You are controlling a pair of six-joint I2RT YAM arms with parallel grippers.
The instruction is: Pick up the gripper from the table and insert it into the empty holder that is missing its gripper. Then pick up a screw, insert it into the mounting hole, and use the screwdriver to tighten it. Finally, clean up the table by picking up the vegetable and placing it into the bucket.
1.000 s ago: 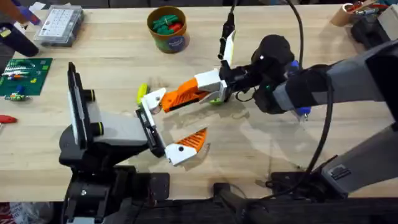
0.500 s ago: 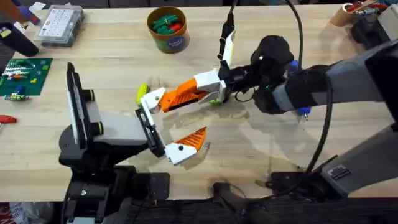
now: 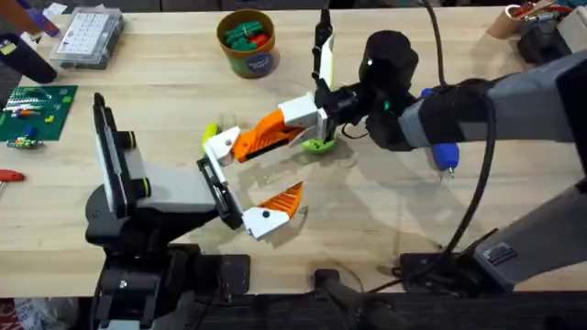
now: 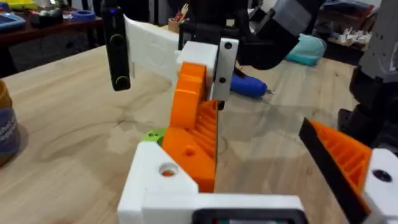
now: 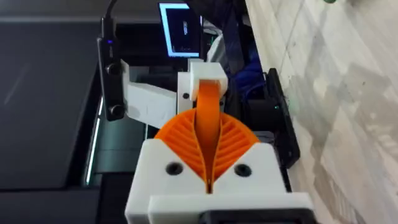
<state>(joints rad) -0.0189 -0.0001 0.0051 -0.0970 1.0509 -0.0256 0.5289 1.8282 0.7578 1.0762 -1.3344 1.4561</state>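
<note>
The gripper (image 3: 255, 137), an orange ribbed finger on a white base, is held well above the table, and my right gripper (image 3: 289, 124) is shut on its orange part. Its white base (image 4: 161, 186) sits against the upper end of the holder (image 3: 218, 188), the black bar ending my left arm. A matching orange finger (image 3: 275, 206) is mounted at the bar's lower end. In the right wrist view the pads (image 5: 177, 146) clamp the orange blade (image 5: 207, 106). A green vegetable (image 3: 319, 145) lies under the right gripper. The bucket (image 3: 248, 57) stands at the back. A blue screwdriver (image 3: 443, 156) lies under the right arm.
A clear compartment box (image 3: 87, 37) and a green circuit board (image 3: 37, 110) lie at the far left. A small yellow-green object (image 3: 209, 131) rests beside the gripper's white base. Green and red items fill the bucket. Cluttered shelves show at the back right.
My right arm has shifted left and toward the back, tilting the held gripper. The green vegetable under it now shows more. The left arm has barely moved.
</note>
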